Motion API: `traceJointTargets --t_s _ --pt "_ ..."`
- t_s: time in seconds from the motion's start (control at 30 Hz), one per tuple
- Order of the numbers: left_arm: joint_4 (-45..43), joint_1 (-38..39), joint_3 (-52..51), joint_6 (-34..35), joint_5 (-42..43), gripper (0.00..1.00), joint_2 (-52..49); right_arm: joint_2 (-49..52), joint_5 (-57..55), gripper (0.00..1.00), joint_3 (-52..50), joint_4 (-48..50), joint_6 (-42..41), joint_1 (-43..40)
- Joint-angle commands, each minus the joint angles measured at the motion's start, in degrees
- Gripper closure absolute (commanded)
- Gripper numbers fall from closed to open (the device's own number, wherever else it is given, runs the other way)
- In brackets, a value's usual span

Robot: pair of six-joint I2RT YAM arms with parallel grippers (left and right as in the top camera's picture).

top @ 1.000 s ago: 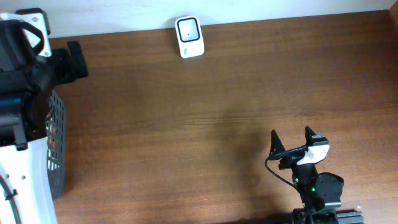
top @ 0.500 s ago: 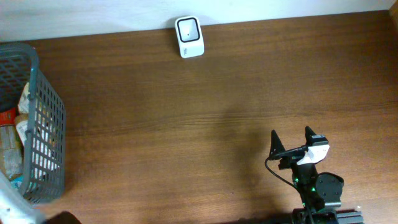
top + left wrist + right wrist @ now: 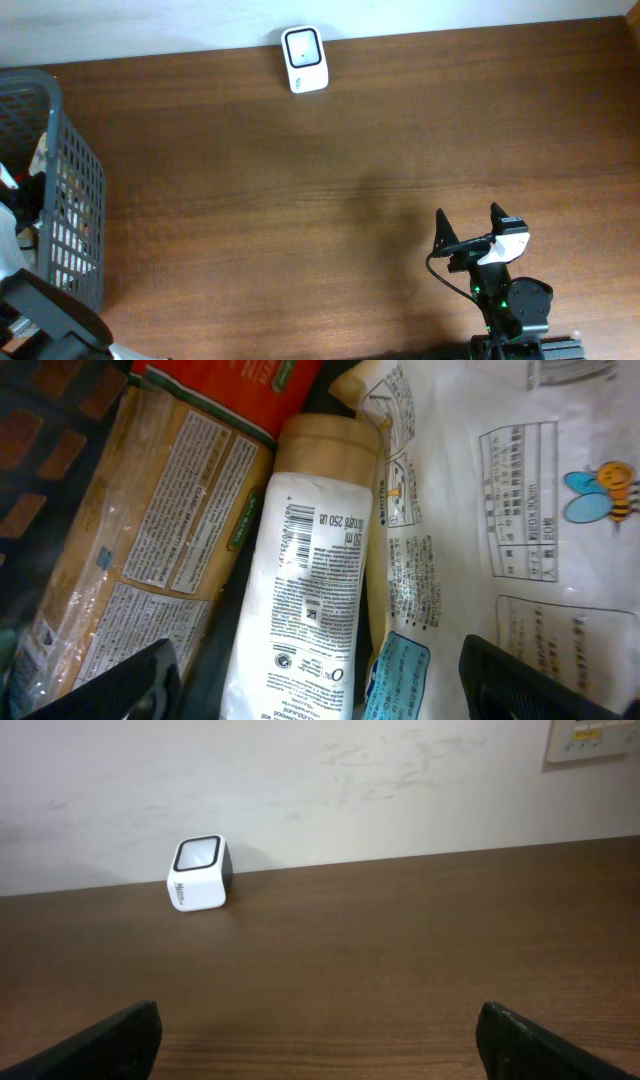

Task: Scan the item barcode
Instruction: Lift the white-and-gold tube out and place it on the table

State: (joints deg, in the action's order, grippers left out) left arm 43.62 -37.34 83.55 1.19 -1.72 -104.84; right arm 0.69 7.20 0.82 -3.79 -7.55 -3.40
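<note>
Far left on the table (image 3: pixel 300 190), inside the basket (image 3: pixel 88 200): the bottle (image 3: pixel 305 590) lies flat, label up. In the left wrist cam you see its long axis run top-to-bottom w/ a slight lean. Tan cap (image 3: pixel 327 448) is at the top and the base end is toward the claw. Barcode (image 3: pixel 296 525) faces the cam, just below the cap.

Left gripper (image 3: pixel 325 695): jaws wide apart, tips in both lower corners either side of the base end, gripping nothing. Contact w/ the bottle: can't tell.

Right gripper (image 3: pixel 468 228): near-right, jaws wide apart, empty, facing the scanner (image 3: pixel 304 60) at the far edge.

Hard to see: bottle base is cut off by the frame bottom. Tan packet (image 3: pixel 150 540) on its left, red pack (image 3: pixel 225 385) and bee-print bag (image 3: pixel 500 510) are all partly cropped. From overhead you can't pick out the bottle through the mesh, and the left arm is cut off at the near-left corner.
</note>
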Motion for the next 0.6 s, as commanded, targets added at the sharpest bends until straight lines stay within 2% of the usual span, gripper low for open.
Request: traceJointTargets --t_s 0.0,0.23,0.27,0.4,0.43,0.5,0.57 --pt "-0.11 -0.33 -0.37 0.52 0.48 0.12 -1.36 -0.33 0.55 0.01 -0.5 -0.02 0.04 -0.39" --pt "-0.44 -0.35 -0.48 0.52 0.48 0.16 -5.73 -0.33 0.55 0.01 -0.5 -0.02 0.04 -0.39" --pt "-1.16 -0.35 -0.48 0.5 0.48 0.23 -7.06 -0.33 0.55 0.01 -0.5 -0.02 0.04 -0.37" --pt "-2.32 -0.33 -0.48 -1.01 0.5 0.28 -10.23 -0.33 0.55 0.01 -0.5 -0.02 0.04 -0.39" --pt "-2.73 -0.33 -0.48 -1.01 0.5 0.33 -11.08 -0.33 0.55 0.01 -0.5 -0.02 0.04 -0.39" --pt "-2.8 -0.33 -0.48 -0.98 0.48 0.73 -12.59 -0.33 0.55 0.01 -0.5 -0.02 0.04 -0.39" --pt "-2.71 -0.33 -0.33 -0.98 0.48 1.0 -12.9 -0.33 0.55 0.01 -0.5 -0.02 0.04 -0.37"
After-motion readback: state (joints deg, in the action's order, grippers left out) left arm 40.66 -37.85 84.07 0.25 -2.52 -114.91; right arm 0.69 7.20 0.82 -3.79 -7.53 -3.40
